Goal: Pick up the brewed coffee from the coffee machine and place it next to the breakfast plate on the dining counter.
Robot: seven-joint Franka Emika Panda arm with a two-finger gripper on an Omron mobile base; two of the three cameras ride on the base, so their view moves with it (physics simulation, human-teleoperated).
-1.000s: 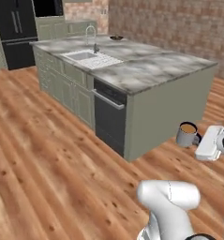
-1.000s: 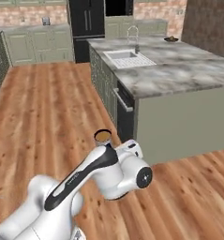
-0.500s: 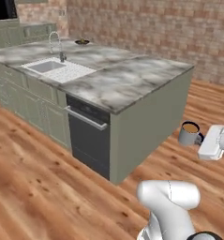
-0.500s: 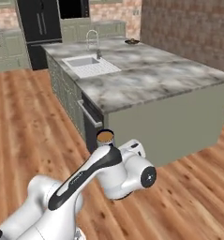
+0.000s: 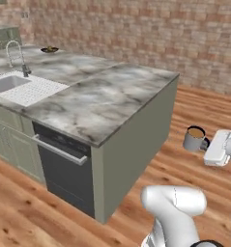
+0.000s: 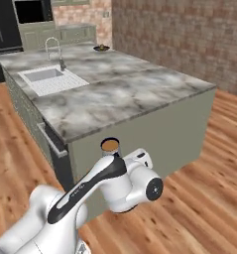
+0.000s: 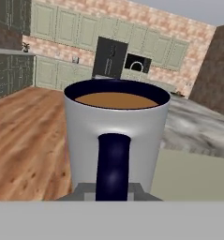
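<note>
Grey mug of coffee carried beside the island.
The large grey-white marbled stone island top (image 5: 102,91) carries an inset sink (image 5: 13,86), a tall faucet (image 6: 54,49) and a far dark plate (image 6: 101,48). The gripper (image 5: 209,145) is clamped on the small grey cylindrical mug with brown coffee (image 5: 194,138), upright above the wood floor, off the island's near corner.

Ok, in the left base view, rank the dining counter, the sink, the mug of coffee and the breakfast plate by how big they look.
1. dining counter, by far the largest.
2. sink.
3. mug of coffee.
4. breakfast plate, smallest as it looks, but it sits at the far end, so distance may be shrinking it against the mug.
</note>
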